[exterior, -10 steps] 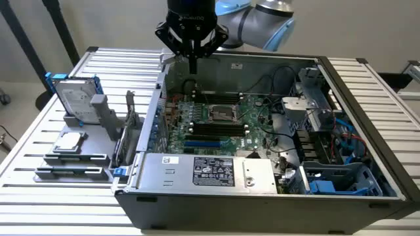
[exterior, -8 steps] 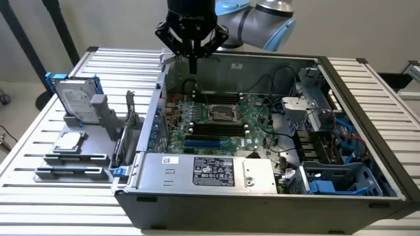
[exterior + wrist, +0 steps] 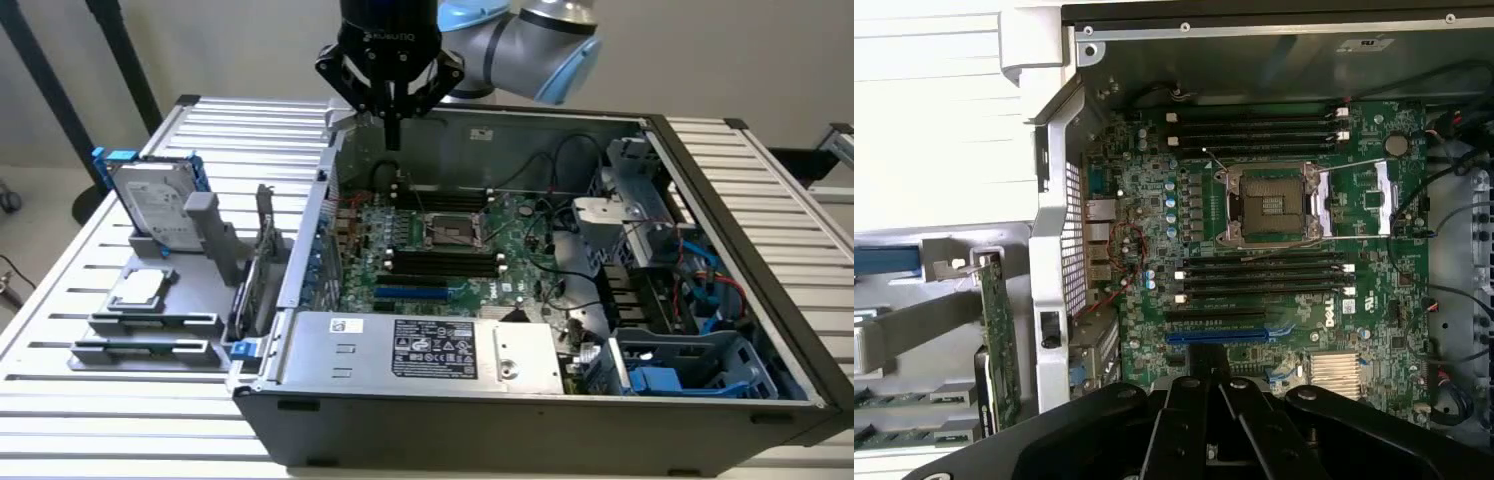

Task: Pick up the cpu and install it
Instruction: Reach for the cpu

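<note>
Slatted white metal bench (image 3: 107, 420); open grey steel computer case (image 3: 400, 430); green motherboard (image 3: 514, 220), its square socket (image 3: 450, 232) bare, seemingly ready for installation. Black hand (image 3: 391, 135), closed and empty, hovers over the case. Small silver square cpu (image 3: 139, 290) sits staged on grey rack (image 3: 147, 325), exterior view's left.

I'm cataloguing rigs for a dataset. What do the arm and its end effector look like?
The arm has silver-grey tubes and rounded joints with light blue caps. The end effector is black, with small pale lettering on its body and angular linkages.
</note>
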Controlling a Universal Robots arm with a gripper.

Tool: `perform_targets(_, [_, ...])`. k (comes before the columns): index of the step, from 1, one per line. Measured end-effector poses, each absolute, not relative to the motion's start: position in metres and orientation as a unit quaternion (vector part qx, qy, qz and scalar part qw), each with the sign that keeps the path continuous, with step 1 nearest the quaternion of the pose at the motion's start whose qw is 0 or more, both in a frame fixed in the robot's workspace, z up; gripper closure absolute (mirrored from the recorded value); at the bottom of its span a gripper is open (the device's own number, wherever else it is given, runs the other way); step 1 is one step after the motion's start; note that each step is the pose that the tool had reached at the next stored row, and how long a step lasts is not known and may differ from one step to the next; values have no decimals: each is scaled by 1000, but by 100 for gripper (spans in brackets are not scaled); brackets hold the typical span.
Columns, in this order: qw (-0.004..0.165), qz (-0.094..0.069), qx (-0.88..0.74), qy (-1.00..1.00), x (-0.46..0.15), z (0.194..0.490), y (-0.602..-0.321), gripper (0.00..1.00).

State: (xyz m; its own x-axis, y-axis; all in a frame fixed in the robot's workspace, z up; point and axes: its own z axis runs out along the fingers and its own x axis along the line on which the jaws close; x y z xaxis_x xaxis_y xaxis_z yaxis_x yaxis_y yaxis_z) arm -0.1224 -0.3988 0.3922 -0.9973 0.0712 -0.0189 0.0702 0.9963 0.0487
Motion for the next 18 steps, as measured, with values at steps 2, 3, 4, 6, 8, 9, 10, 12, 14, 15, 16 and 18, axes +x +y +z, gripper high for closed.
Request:
perform_targets(2, [10, 24, 35, 999, -122, 392, -399, 89])
perform_targets(3, [10, 24, 35, 999, -123, 392, -399, 89])
perform_targets(4, [10, 24, 35, 999, -125, 392, -398, 89])
perform_targets(6, [10, 24, 35, 999, -132, 392, -395, 89])
perform_targets(8, [10, 24, 35, 999, -141, 392, -391, 89])
perform_targets(9, [10, 24, 35, 999, -146, 392, -390, 89])
perform_targets(10, [10, 24, 35, 999, -150, 392, -388, 89])
perform_targets(12, [10, 24, 35, 999, -160, 392, -385, 89])
perform_targets(14, [10, 24, 35, 999, -169, 391, -384, 89])
perform_targets(15, [10, 24, 35, 999, -173, 391, -384, 89])
perform_targets(16, [10, 24, 35, 999, -178, 390, -384, 89])
perform_targets(18, [10, 24, 35, 999, -187, 389, -384, 89])
